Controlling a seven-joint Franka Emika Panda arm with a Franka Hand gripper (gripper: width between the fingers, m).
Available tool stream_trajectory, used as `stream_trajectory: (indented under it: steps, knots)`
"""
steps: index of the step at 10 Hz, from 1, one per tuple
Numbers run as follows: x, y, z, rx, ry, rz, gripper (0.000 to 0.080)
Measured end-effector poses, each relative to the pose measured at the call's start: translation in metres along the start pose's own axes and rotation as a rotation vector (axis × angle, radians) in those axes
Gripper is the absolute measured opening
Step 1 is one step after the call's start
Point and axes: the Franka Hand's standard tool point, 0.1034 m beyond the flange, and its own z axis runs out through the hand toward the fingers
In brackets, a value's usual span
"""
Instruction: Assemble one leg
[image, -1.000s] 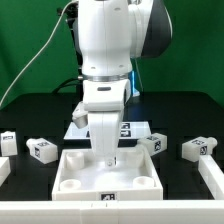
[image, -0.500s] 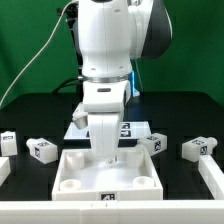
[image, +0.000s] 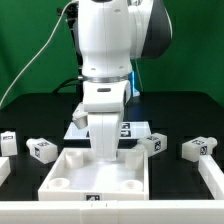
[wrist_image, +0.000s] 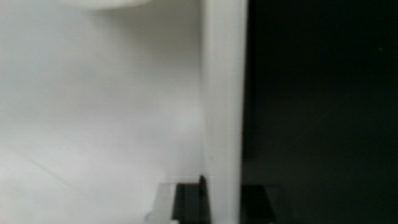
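Legs (image: 42, 150), four, flank one panel (image: 55, 168); the fingers are nearly shut

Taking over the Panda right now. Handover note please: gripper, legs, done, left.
Gripper: down inside the tray-like panel; nearly shut.
Legs: loose beside the panel, none seen gripped: left leg on the exterior view's left, middle leg and right leg on its right.
Done: no leg seen in any corner socket.
Left: pick a leg, seat it in a socket.
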Motion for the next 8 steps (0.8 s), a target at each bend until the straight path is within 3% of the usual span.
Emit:
stream_trajectory:
  steps: [2,4,8]
  knots:
    - [0.025,0.01,0.002,-0.006,0.012,-0.01,0.0052]
    - [0.046,0.01,0.002,0.018,0.012,-0.044,0.0052]
    - [0.069,0.009,0.003,0.036,0.025,-0.062,0.0054]
